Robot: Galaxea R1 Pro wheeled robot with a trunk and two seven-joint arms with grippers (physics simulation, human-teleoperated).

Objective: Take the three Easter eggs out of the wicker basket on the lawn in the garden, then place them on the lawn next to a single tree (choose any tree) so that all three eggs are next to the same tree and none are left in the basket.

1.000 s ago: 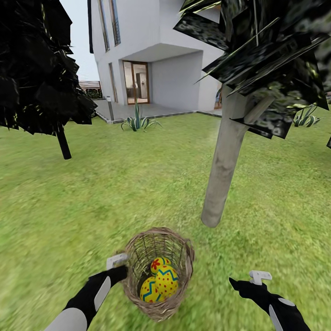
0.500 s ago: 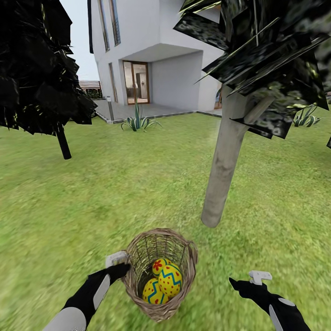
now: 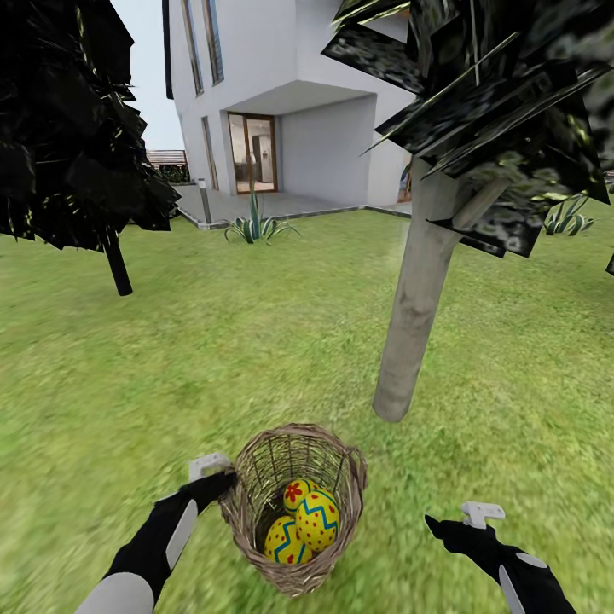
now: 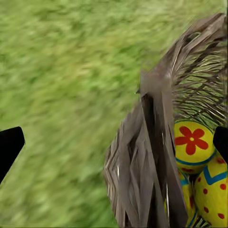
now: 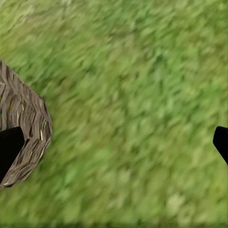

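Observation:
The wicker basket (image 3: pixel 294 507) stands on the lawn (image 3: pixel 213 358) just in front of me, tipped slightly. Three yellow Easter eggs lie inside: a red-flower egg (image 3: pixel 295 492), a zigzag egg (image 3: pixel 317 518) and a lower one (image 3: pixel 280 541). My left gripper (image 3: pixel 220 479) is at the basket's left rim, open, its fingers straddling the braided rim (image 4: pixel 152 142), with the flower egg (image 4: pixel 191 142) just inside. My right gripper (image 3: pixel 437 525) hovers open over grass right of the basket (image 5: pixel 23 128). The pale-trunked tree (image 3: pixel 415 315) rises just beyond the basket.
A near-black tree with a thin trunk (image 3: pixel 117 266) stands at the far left. The white house (image 3: pixel 281 94) with paved patio and a spiky plant (image 3: pixel 253 223) lies far behind. Dark foliage (image 3: pixel 495 102) hangs overhead at the right. Open grass surrounds the basket.
My left gripper has shifted slightly up and to the left along the rim. The basket has nudged a little and the eggs have rolled slightly right inside it. The right arm is still.

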